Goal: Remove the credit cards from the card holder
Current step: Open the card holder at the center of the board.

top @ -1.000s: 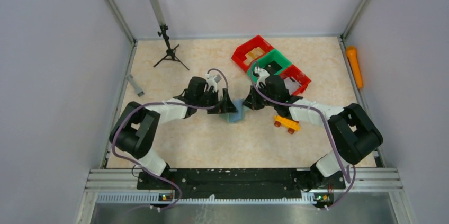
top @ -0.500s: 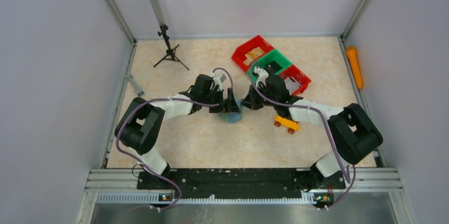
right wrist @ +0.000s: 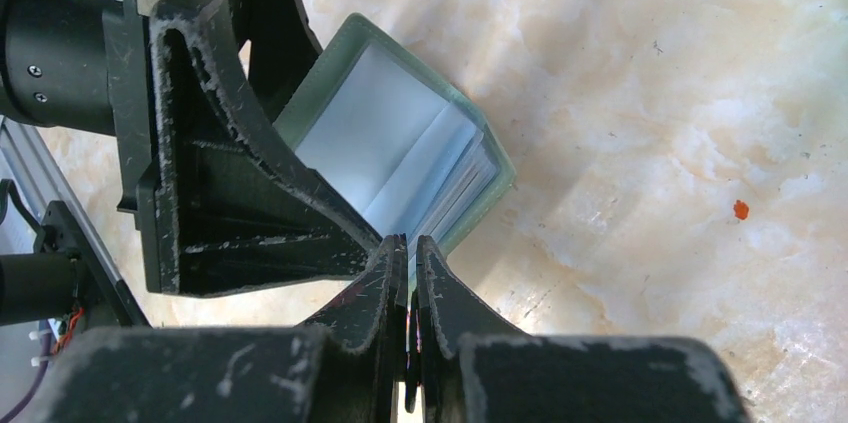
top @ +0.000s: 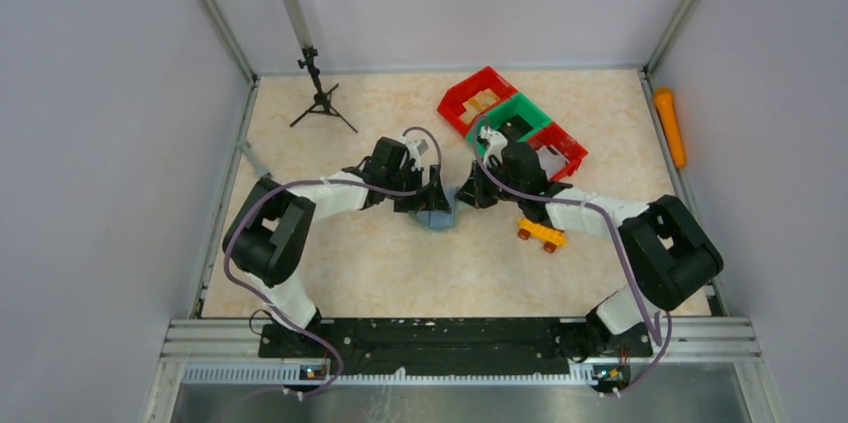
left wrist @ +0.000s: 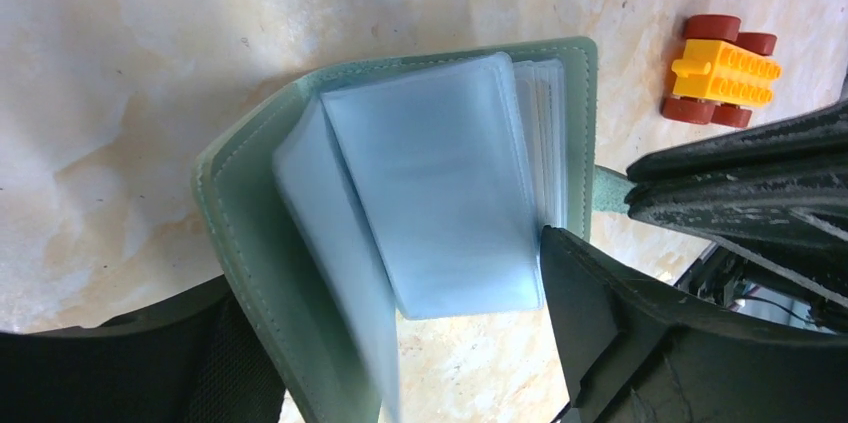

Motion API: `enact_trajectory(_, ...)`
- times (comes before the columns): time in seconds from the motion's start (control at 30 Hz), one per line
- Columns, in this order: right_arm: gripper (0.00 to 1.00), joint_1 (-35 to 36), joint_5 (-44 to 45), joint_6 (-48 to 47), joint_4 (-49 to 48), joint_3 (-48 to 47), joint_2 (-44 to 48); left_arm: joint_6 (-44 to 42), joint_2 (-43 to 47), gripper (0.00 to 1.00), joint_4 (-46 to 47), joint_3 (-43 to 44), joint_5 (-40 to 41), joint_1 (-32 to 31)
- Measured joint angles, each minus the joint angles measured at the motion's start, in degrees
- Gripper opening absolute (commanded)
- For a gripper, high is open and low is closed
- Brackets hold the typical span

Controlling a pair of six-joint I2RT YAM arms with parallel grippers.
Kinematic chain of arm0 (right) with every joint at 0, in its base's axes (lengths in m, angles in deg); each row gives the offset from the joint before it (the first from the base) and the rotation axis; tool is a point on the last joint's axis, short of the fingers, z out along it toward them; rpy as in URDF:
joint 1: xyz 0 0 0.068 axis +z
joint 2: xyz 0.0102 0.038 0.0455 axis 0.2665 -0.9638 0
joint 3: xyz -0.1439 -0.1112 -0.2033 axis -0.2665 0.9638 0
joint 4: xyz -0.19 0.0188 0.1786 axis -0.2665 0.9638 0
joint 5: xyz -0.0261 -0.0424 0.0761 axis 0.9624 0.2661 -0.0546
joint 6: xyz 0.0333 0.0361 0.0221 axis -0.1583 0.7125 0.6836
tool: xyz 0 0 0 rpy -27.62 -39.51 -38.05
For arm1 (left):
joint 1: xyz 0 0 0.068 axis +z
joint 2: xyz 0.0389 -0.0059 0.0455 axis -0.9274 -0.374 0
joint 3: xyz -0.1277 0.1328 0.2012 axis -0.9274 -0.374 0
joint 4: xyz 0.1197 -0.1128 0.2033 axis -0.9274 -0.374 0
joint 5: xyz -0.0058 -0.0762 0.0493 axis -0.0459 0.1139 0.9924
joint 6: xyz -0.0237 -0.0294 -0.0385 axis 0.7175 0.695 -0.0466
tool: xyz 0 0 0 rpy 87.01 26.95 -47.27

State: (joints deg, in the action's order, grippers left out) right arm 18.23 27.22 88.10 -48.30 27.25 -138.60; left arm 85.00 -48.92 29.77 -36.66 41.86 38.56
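Top external: marbled tabletop (top: 400,273), grey walls (top: 100,143)

One card holder (left wrist: 240,233), one toy car (left wrist: 722,71), two red bins (top: 455,103) (top: 572,155), one green bin (top: 530,111), possibly one orange tube (top: 671,126)

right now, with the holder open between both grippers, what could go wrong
The right gripper is shut only on the small tab of the card holder, so a tug could pull it free. The left gripper stands open around the whole stack of clear sleeves; closing may pinch sleeves, not a card, and none shows. The yellow toy car sits close enough to get bumped.
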Motion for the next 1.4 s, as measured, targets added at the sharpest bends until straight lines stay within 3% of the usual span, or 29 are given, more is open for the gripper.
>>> enact_trajectory(0.4, 0.00, 0.0, 1.2, 0.0, 0.7, 0.1, 0.0, -0.1, -1.4, 0.51, -5.3, 3.6, 4.2, -0.7)
enact_trajectory(0.53, 0.00, 0.0, 2.1, 0.0, 0.8, 0.1, 0.4, -0.6, -2.0, 0.48, -7.7, 3.9, 9.0, -0.4)
enact_trajectory(0.67, 0.00, 0.0, 3.4, 0.0, 1.5, 0.1, 0.4, -0.9, -1.9, 0.38, -7.9, 4.0, 11.0, -0.2)
enact_trajectory(0.8, 0.00, -0.2, 4.0, 0.0, 1.7, 0.1, 0.4, -1.2, -1.4, 0.37, -8.1, 3.5, 12.6, -0.2)
enact_trajectory(0.83, 0.05, -0.2, 4.2, 0.0, 1.8, 0.1, 0.4, -1.2, -1.4, 0.37, -8.1, 3.4, 12.5, -0.1)
enact_trajectory(0.9, 0.34, -0.3, 4.4, 0.1, 2.2, 0.0, 0.4, -1.1, -1.3, 0.38, -7.2, 2.8, 11.1, 0.5)
enact_trajectory(0.93, 0.43, -0.3, 4.5, 0.3, 2.5, 0.0, 0.4, -0.8, -1.3, 0.38, -6.5, 2.4, 9.7, 1.0)
enact_trajectory(1.17, 0.84, -0.6, 4.4, 0.9, 4.1, -0.6, -0.8, 2.6, -0.2, 0.34, 1.3, -3.4, -0.4, 5.9)
enact_trajectory(1.23, 0.89, -0.6, 4.7, 1.4, 4.9, -1.3, -1.9, 3.6, 0.0, 0.33, 3.1, -4.7, -2.2, 7.1)
enact_trajectory(1.4, 0.90, -1.3, 4.4, 2.0, 6.1, -1.6, -4.2, 6.7, 0.4, 0.31, 8.8, -8.1, -6.9, 9.1)
